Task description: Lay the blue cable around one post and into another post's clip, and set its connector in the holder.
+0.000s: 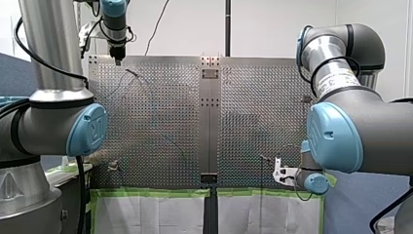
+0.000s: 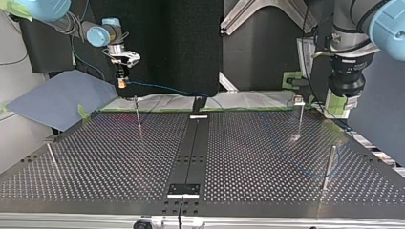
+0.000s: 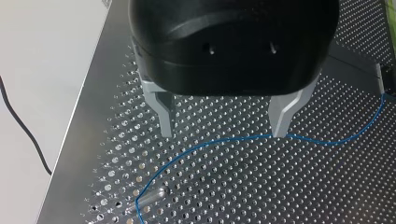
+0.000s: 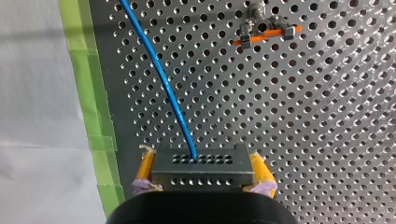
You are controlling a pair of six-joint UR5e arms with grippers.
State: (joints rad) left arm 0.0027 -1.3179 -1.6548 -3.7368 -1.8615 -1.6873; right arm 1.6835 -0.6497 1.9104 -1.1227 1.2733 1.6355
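My right pincer (image 4: 200, 164) is shut on the grey, perforated rectangular connector (image 4: 198, 171), its yellow pads pressing the block's two short sides. The thin blue cable (image 4: 161, 77) leaves the connector's upper face and runs forward over the perforated metal bench (image 4: 327, 140). Gripping the block by its ends leaves the cable exit free, so the line can trail without kinking. In the top view the connector hangs in the air above the bench's far edge, in no holder yet. Ahead of this pincer stands a small metal fitting with an orange bar (image 4: 264, 33), probably the clip post seen from above. The cable passes beside it, not through it.

My left pincer (image 3: 223, 122) is spread wide and holds nothing. It hovers with its metal fingertips along the cable where it lies on the bench. Just beyond, the cable bends around a slim metal post (image 3: 154, 196), so the wrap looks done. The open pincer seems placed to take the slack there and steer it to the clip.
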